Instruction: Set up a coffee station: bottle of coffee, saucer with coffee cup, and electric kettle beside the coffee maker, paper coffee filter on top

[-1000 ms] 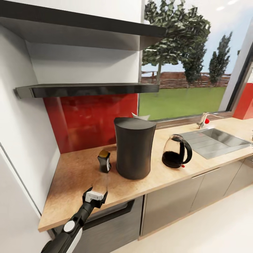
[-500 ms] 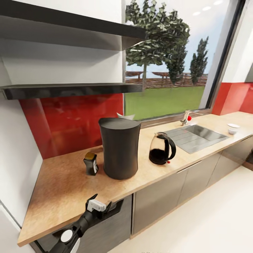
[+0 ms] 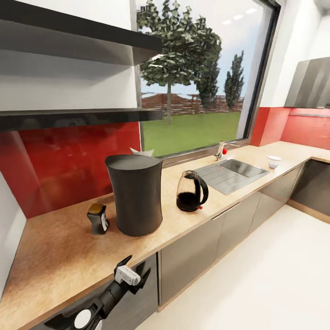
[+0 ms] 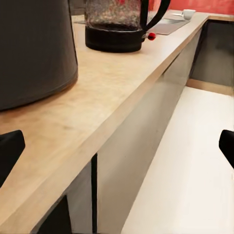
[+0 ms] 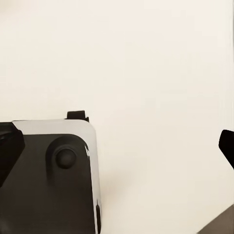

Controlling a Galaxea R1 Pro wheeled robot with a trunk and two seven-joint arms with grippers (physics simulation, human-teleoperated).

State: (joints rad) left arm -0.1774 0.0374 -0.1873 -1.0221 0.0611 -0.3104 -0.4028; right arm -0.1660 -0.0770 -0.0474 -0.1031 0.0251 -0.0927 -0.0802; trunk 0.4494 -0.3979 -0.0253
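We see bright daylight entering through the window (image 3: 197, 91) at upper centre, glare on the red backsplash (image 3: 68, 169), and slightly soft, wide-angle-stretched edges.

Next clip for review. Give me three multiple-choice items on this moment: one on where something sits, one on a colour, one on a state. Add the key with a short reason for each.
1. Where is the bottle of coffee?
A. On the kitchen shelf
B. On the kitchen countertop beside the coffee maker
C. In the sink

2. What colour is the wall panel behind the counter?
A. Red
B. Blue
C. Green

3. What state is the left gripper in?
A. Shut on the kettle
B. Shut on the bottle
C. Open and holding nothing

Key:
1 B, it stands on the kitchen countertop next to the coffee maker.
2 A, the wall panel under the kitchen shelf is red.
3 C, its fingers are spread at the counter edge with nothing between them.
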